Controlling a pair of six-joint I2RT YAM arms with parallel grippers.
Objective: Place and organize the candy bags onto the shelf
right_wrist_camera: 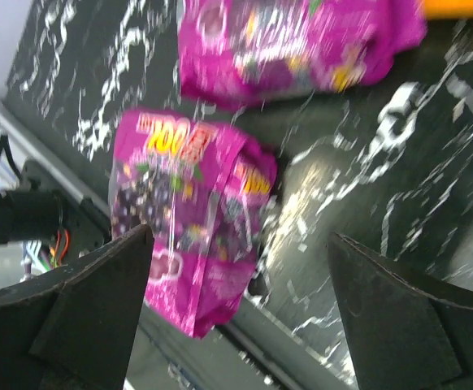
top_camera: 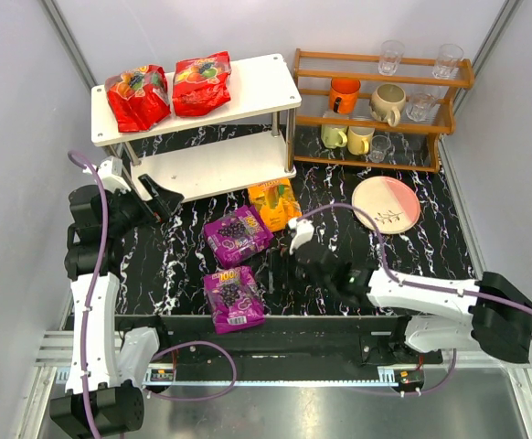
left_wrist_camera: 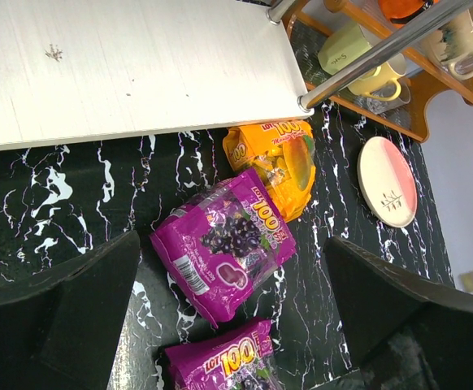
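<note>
Right jaws apart near front purple bag point(top_camera: 233, 299) | left jaws apart beside shelf point(top_camera: 257, 82)

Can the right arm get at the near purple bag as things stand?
Probably yes. The right end effector is open just beside the near purple bag, and nothing lies between them or on the bag.

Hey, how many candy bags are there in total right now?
5. The left red bag and right red bag lie on top of the shelf; the orange bag, far purple bag and near purple bag lie on the table. None seems hidden.
</note>
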